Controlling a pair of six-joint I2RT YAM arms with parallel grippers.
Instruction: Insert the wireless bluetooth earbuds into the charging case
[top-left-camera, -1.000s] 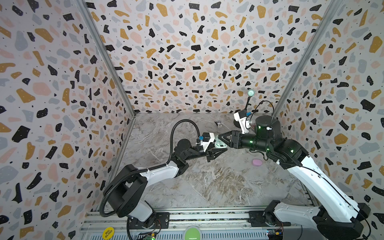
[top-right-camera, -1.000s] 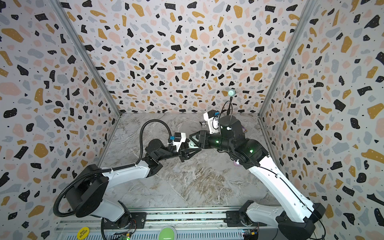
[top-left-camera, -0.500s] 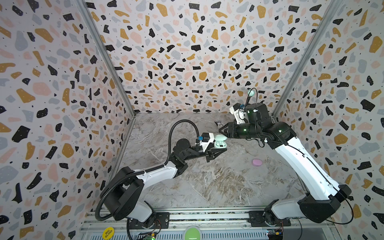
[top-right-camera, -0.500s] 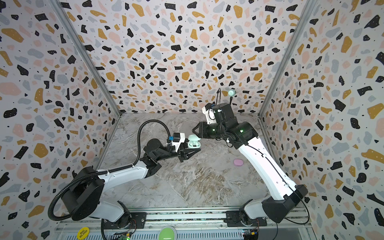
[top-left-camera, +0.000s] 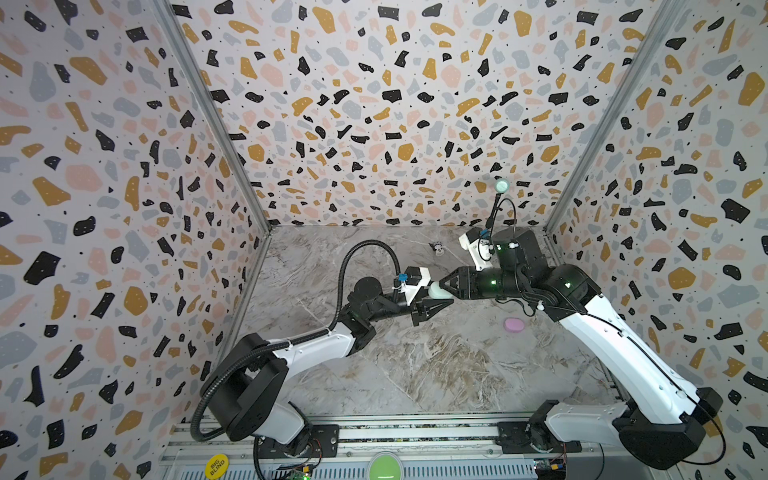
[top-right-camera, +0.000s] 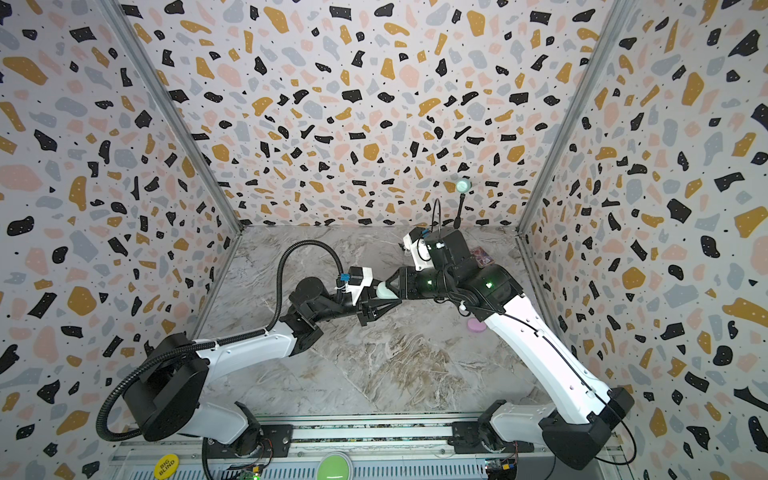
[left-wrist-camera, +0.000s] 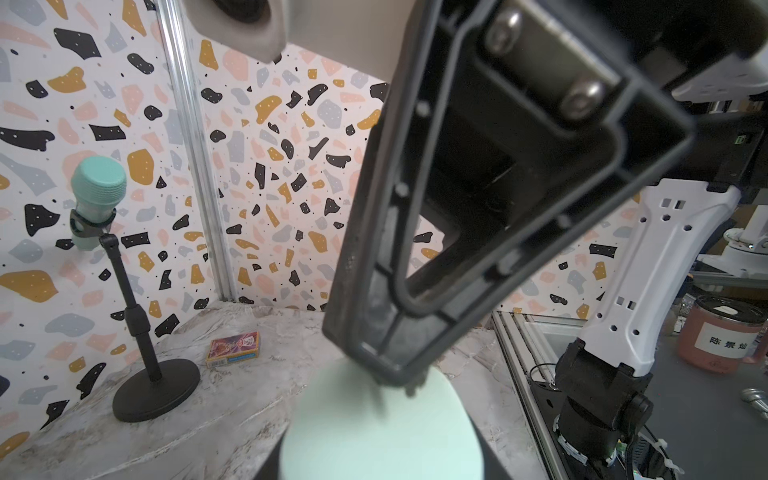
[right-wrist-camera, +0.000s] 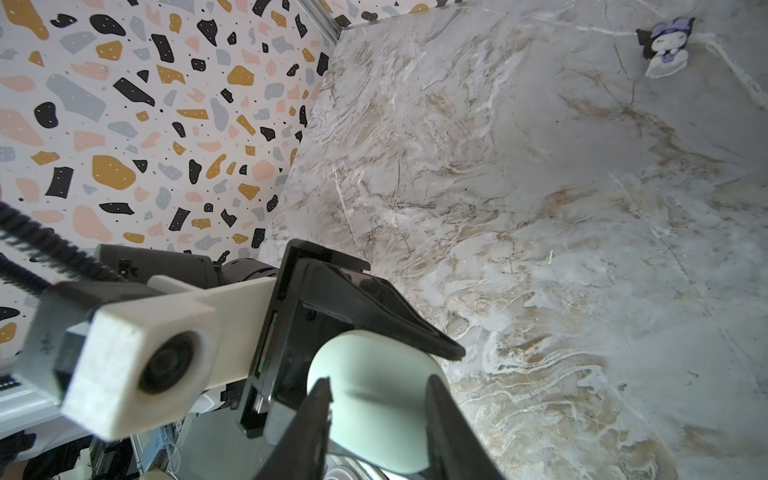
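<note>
Notably, pink case (top-left-camera: 514, 324) — both top views only

mint-headed microphone (left-wrist-camera: 98, 187) on black stand (left-wrist-camera: 156, 390), card box (left-wrist-camera: 233, 348) near its base, small purple-hooded figurine (right-wrist-camera: 665, 48) lying on marble tabletop (right-wrist-camera: 540, 208)

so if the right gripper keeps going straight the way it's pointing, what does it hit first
The mint charging case, clamped in the left gripper. The right gripper points straight at it with its jaws apart and its tips right at the case's face. Whether they touch it is unclear.
</note>
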